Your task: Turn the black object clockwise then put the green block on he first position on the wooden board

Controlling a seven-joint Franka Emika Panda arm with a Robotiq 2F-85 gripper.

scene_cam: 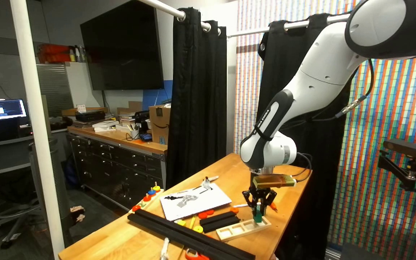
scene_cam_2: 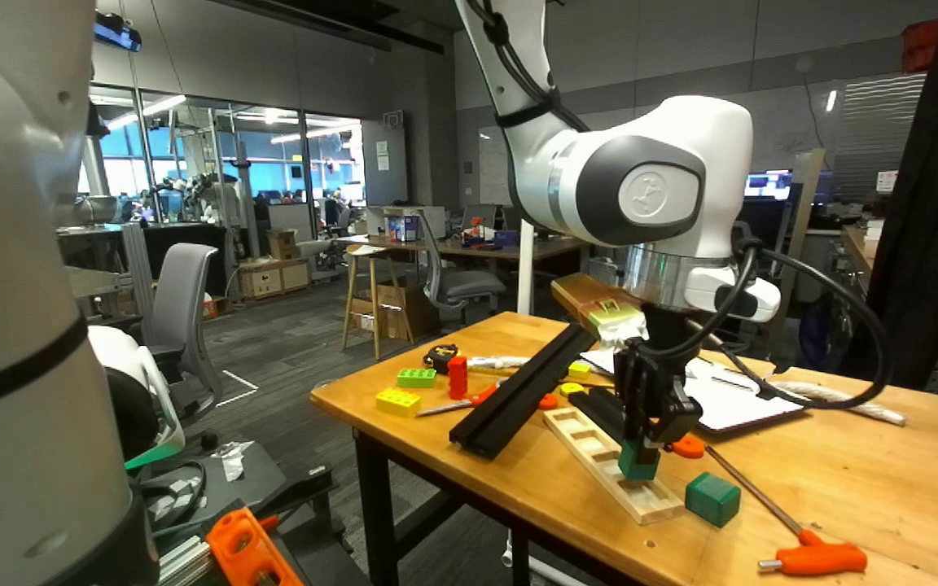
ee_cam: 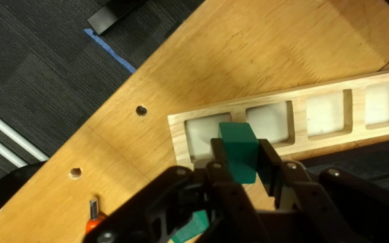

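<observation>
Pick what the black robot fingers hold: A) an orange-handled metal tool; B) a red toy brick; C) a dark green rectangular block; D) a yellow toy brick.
C: in the wrist view, the dark green rectangular block is clamped between the black fingers.

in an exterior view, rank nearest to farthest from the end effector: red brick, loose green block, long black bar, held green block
Sides as pictured:
1. Held green block: gripped by the end effector.
2. Loose green block: right, by the near end of the wooden tray.
3. Long black bar: left, near the tray's far end.
4. Red brick: farther left, beyond the bar.
</observation>
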